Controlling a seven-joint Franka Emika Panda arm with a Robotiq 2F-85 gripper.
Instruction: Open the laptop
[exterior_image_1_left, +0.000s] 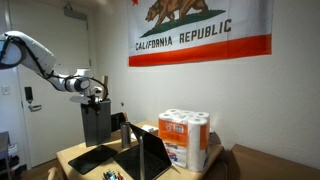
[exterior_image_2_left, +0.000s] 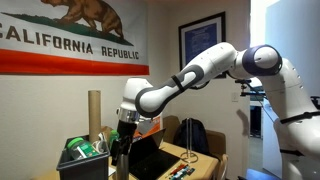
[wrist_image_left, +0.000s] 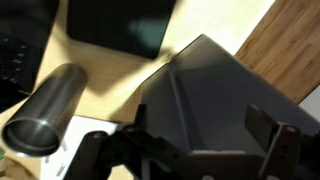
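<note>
The laptop (exterior_image_1_left: 150, 152) is dark and slim and stands on the wooden table next to the paper-towel pack (exterior_image_1_left: 185, 140), with its lid panel raised. In the wrist view a strip of its keyboard (wrist_image_left: 12, 60) shows at the left edge. It also shows as a dark shape in an exterior view (exterior_image_2_left: 150, 160). My gripper (exterior_image_1_left: 94, 97) hangs beside the tall dark upright box (exterior_image_1_left: 97, 125), left of the laptop and apart from it. In the wrist view the gripper (wrist_image_left: 187, 150) is open and empty, with its fingers wide apart beside the box wall.
A metal bottle (wrist_image_left: 45, 112) stands between the box and the laptop. A flat black mat (wrist_image_left: 120, 25) lies in front of the box. The box is a bin with green items (exterior_image_2_left: 80, 152) and a cardboard tube (exterior_image_2_left: 95, 110), on the table (exterior_image_1_left: 70, 152). A flag hangs on the wall.
</note>
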